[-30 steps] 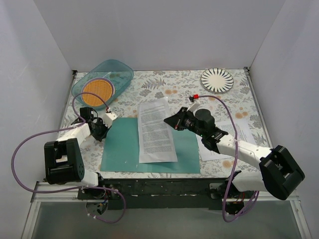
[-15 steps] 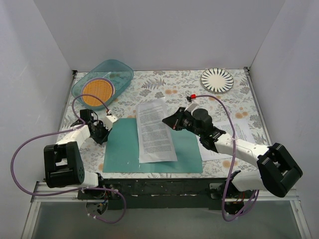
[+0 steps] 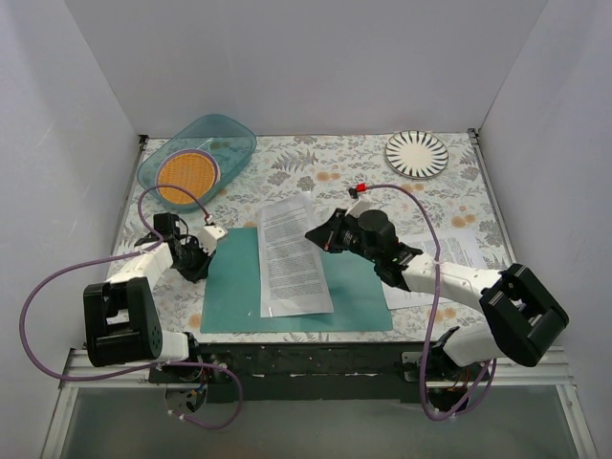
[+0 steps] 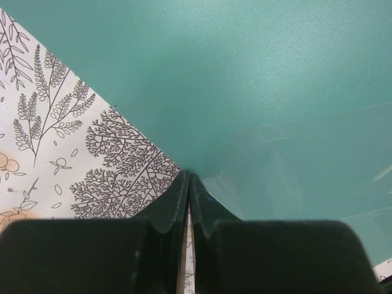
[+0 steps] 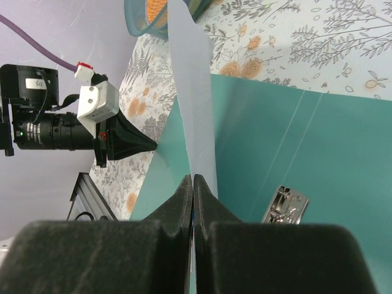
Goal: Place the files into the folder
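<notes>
The teal folder [image 3: 229, 287] lies open and flat at the table's front centre, its metal clip [image 5: 283, 205] showing in the right wrist view. My left gripper [image 3: 205, 253] is shut on the folder's left edge [image 4: 245, 73]; its jaws [image 4: 188, 179] meet at that edge. My right gripper [image 3: 310, 235] is shut on the right edge of one file, a white printed sheet [image 3: 290, 258] that lies over the folder's middle and rises from my jaws [image 5: 193, 179] in the right wrist view [image 5: 191, 92]. More files [image 3: 461, 251] lie to the right, partly under the right arm.
A translucent teal bowl [image 3: 196, 153] holding an orange disc stands at the back left. A striped plate [image 3: 417, 153] sits at the back right. White walls close in the table on three sides. The left gripper [image 5: 125, 142] shows in the right wrist view.
My right gripper has moved left with the sheet, which now lies further left over the folder. The folder has shifted slightly right. The left gripper has stayed at the folder's left edge.
</notes>
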{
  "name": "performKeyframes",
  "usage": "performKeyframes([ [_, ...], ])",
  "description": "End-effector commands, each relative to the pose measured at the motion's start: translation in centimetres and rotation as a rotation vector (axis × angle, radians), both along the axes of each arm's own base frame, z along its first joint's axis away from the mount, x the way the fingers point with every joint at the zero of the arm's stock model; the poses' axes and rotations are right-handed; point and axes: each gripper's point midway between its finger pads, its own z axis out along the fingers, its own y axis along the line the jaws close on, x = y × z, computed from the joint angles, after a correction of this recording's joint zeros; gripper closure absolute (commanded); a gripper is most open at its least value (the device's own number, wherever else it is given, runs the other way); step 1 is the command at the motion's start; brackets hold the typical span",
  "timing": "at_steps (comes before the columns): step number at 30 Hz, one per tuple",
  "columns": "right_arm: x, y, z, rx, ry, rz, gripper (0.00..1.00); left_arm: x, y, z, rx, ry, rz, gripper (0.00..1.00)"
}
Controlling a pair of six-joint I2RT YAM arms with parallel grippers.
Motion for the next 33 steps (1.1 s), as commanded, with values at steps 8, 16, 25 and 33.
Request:
performKeyframes([
  [8, 0.1, 2.9, 0.2, 0.016, -0.001, -0.063, 0.99, -3.8, -1.3, -0.2, -0.061, 0.117, 0.002, 1.0],
  [16, 1.2, 3.8, -1.3, -0.039, 0.033, -0.12, 0.99, -4.2, -1.4, 0.0, -0.069, 0.127, -0.001, 1.0],
  [25, 2.3, 4.4, -1.7, -0.04, 0.052, -0.162, 0.99, -4.3, -1.6, 0.2, -0.078, 0.127, -0.004, 1.0],
  [33, 1.1, 5.4, -2.1, -0.021, 0.08, -0.125, 0.99, -4.3, -1.8, 0.1, -0.088, 0.135, 0.001, 1.0],
])
